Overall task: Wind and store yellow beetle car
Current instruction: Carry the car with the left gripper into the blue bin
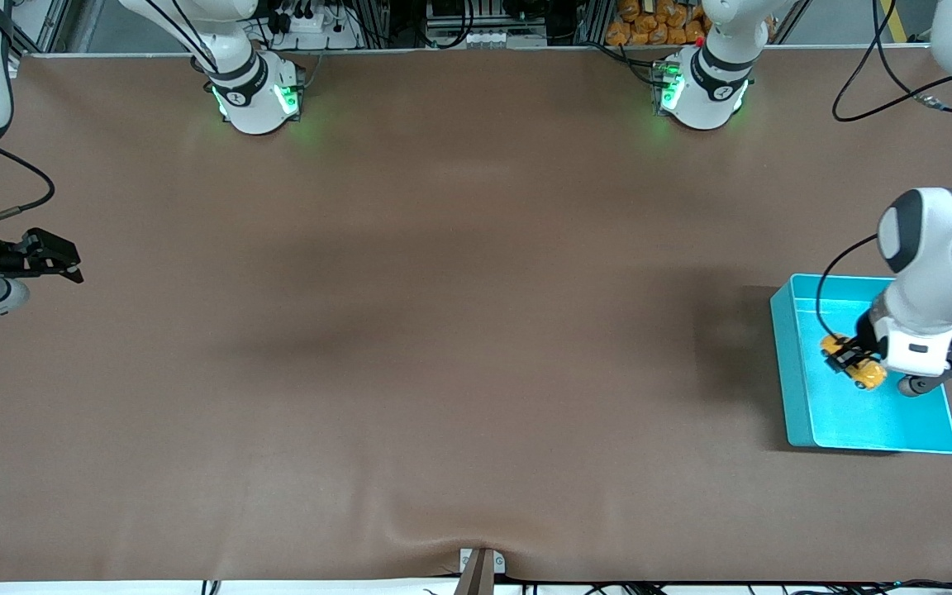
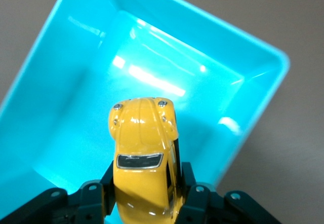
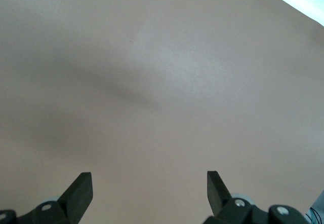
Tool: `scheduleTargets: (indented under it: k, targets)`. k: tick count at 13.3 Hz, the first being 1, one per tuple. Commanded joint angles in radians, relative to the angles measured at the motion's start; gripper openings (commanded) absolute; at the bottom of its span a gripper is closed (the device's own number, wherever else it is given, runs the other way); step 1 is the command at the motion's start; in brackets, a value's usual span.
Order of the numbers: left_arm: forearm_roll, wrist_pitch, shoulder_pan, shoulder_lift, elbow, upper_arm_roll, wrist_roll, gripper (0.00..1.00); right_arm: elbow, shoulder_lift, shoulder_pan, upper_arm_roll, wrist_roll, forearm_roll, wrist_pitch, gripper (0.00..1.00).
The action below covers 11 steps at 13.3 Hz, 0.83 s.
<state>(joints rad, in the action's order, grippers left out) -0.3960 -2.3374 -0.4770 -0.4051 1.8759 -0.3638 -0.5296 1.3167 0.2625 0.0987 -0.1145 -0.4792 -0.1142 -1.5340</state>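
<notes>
Here the left gripper hangs over the teal bin, its fingers clamped on the two flanks of the yellow beetle car. In the left wrist view the car shows its rounded bonnet, two small headlights and a dark windscreen, nose pointing away from the fingers and toward the bin's floor. Its wheels do not touch that floor; the front view places the car over the middle of the bin, apart from the walls. The bin is a shallow rectangular tray with a glossy inside that throws back bright streaks of light, and it sits on the brown worktop toward the left arm's end, nearer to the front camera than the arm bases.

The right gripper waits over bare worktop at the right arm's end, well apart from the bin. Its fingers are spread wide with nothing between them, and the right wrist view shows only the brown surface beneath.
</notes>
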Motion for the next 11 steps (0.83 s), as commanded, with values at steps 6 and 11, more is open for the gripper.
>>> scheduleTargets:
  k: [6,11]
  targets:
    - [-0.017,0.012,-0.1,-0.193,-0.106,-0.007,0.532,0.0,0.217,-0.18,0.003,0.007,0.011,0.008,-0.181,1.0]
    - [-0.087,-0.02,-0.1,-0.262,-0.104,0.013,0.585,0.41,0.217,-0.18,0.003,0.007,0.011,0.008,-0.181,1.0]
